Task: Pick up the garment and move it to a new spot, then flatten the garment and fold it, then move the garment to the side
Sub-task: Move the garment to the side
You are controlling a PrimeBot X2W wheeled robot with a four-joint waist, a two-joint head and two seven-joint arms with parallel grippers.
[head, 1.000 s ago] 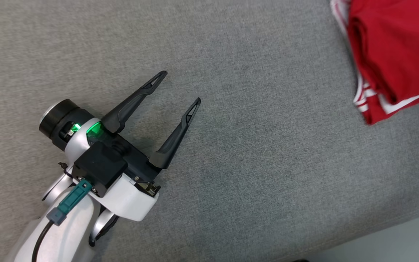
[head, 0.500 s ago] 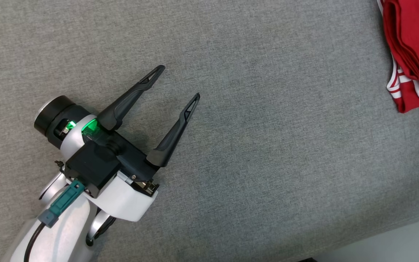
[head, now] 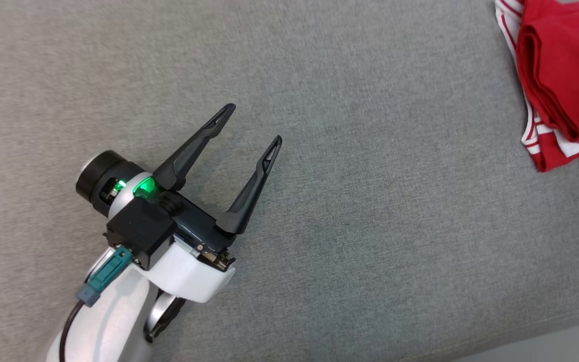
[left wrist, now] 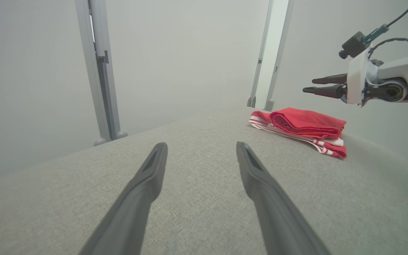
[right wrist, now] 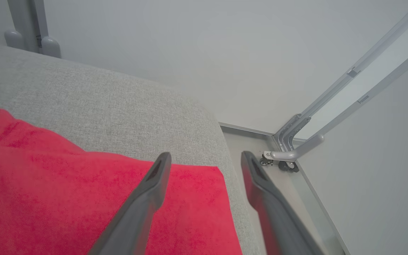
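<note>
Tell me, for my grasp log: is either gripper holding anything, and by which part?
Nothing is held. The left gripper and right gripper are open; the right hangs clear above the garment.

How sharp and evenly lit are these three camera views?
Head view: crisp, evenly lit, with only a faint shadow under the left pincer. Left wrist view: hazy and washed out beyond the garment, which looks fairly clear. Right wrist view: the garment is soft and slightly blurred up close.

Even diffuse light, faint shadow cast under the left gripper (head: 253,123), metal post (left wrist: 97,71) leaned by wide-angle distortion, red garment (right wrist: 48,184) softly blurred.
</note>
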